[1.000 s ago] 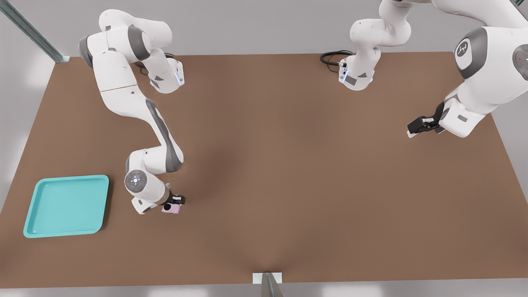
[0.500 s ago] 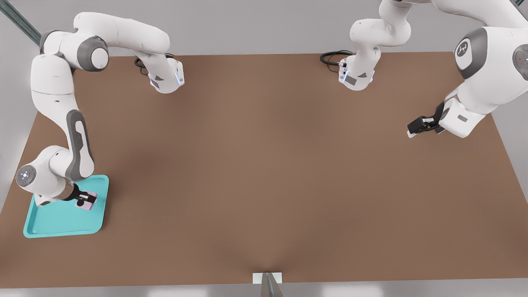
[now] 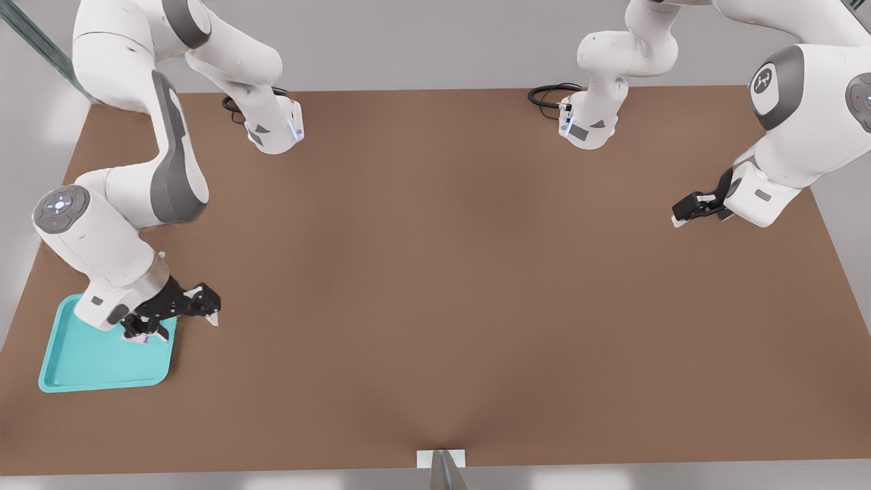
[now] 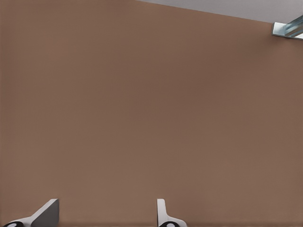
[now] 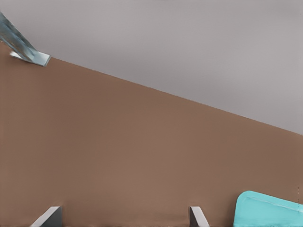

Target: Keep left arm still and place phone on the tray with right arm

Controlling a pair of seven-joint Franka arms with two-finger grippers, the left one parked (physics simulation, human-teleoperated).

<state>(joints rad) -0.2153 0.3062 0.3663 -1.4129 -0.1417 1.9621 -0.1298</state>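
The turquoise tray [image 3: 95, 361] lies near the table's front corner on the front view's left. Of the pale pink phone [image 3: 134, 338] only a sliver shows, on the tray near its far right corner, under the black hand. The right arm's gripper [image 3: 182, 323] hangs open above that corner, tilted toward the front view's right, with nothing between its fingers. In the right wrist view the gripper [image 5: 124, 220] shows two tips set wide apart over bare brown table, and a corner of the tray [image 5: 270, 210] is beside one fingertip [image 5: 198, 216]. The phone does not show there.
The parked arm's black gripper [image 3: 697, 206] hovers over the table on the front view's right. Both arm bases [image 3: 275, 129] [image 3: 588, 126] stand at the far edge, with black cables [image 3: 548, 95] by both. A metal bracket [image 3: 441, 459] sits at the near edge.
The right arm carried the phone from the table's middle-left over to the tray, set it down, opened its gripper and rose, swinging toward the front view's right.
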